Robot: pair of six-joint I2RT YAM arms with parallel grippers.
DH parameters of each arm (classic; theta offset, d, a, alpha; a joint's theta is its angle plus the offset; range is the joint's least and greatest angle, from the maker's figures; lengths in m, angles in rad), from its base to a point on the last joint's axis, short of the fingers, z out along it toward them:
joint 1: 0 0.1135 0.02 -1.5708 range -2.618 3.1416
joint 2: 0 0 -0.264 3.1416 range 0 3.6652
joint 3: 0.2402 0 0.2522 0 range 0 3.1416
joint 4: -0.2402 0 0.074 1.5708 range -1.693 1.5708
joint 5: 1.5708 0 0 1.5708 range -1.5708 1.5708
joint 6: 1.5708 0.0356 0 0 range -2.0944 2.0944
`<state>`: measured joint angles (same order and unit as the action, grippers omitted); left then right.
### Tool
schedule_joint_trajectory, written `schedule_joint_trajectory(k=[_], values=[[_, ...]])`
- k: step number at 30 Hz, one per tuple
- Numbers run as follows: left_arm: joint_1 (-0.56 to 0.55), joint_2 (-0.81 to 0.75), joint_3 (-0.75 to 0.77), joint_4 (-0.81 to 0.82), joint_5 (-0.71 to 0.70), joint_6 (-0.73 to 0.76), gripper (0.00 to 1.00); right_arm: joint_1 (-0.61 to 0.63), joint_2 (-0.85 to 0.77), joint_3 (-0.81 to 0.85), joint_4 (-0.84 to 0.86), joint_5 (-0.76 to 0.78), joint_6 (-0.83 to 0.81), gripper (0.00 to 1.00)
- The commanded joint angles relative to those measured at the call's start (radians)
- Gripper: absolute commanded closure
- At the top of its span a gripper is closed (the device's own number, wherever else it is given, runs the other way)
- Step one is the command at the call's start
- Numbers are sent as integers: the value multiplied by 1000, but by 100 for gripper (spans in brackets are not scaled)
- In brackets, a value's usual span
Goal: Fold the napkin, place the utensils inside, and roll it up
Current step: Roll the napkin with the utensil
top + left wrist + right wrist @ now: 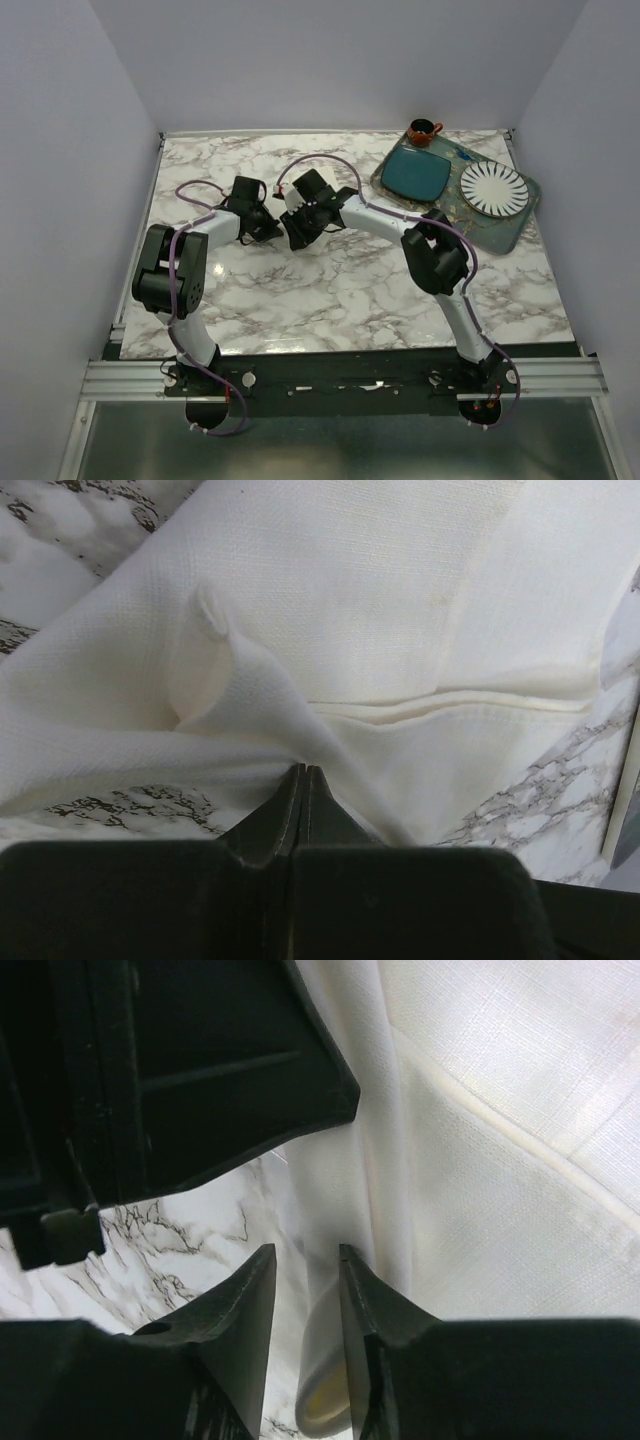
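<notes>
Cream napkin (380, 600), pinched by left end effector (303, 772)

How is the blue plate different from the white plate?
The blue plate is squarish with rounded corners; the white plate is round. The blue plate is plain teal; the white plate has dark lines fanning from its middle. Both lie flat, side by side, on the same tray.

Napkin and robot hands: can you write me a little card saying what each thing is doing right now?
napkin: cream cloth, folded over, lying on the marble table
left gripper: shut, pinching a bunched bit of the napkin
right gripper: open, fingers slightly apart beside the cloth
tray: far right, holding a teal plate and a white plate
cup: brown, at the tray's far corner
</notes>
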<state>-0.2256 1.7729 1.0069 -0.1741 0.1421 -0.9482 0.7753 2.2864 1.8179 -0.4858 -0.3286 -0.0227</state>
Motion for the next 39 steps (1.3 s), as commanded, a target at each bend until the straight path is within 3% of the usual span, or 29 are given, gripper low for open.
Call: schedule_joint_trajectory(k=[1,15,20,22,25,33,39], values=[[11,56,-7,-119,-38,28,100,-2,-42,4,-36,20,-45,58],[15,54,-10,-117,-19,23,100,2,24,54,-50,65,-69,59],[15,53,-4,-120,-18,25,100,4,54,31,-50,52,-65,52],[17,51,-2,-123,-13,23,100,5,56,18,-59,72,-74,42],[19,51,-1,-125,0,25,100,5,51,18,-63,100,-65,37],[29,42,-7,-122,30,25,100,47,55,20,-163,183,-51,38],[34,31,-47,-107,47,28,100,76,78,20,-241,189,-13,45]])
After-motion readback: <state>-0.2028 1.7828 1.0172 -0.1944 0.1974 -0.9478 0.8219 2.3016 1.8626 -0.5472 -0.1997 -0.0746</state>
